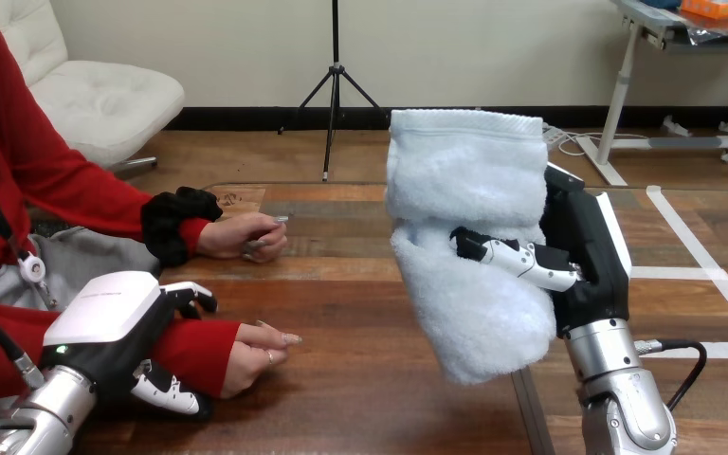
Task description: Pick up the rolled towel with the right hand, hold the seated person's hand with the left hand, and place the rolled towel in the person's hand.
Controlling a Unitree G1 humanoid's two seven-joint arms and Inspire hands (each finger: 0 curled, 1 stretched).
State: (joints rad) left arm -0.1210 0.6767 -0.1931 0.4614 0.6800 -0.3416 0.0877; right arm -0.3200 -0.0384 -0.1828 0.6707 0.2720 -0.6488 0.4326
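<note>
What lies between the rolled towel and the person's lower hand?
Nothing: in the head view only bare wooden table separates the person's lower hand from the rolled towel, held up in the right hand.

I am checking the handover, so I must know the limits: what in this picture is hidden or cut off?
Head view:
- The rolled towel covers the palm of the right hand.
- The left hand, curled round the person's wrist, hides part of the forearm.
- The towel hides the table behind it.
- The bottom edge cuts off the left arm and the right arm.
</note>
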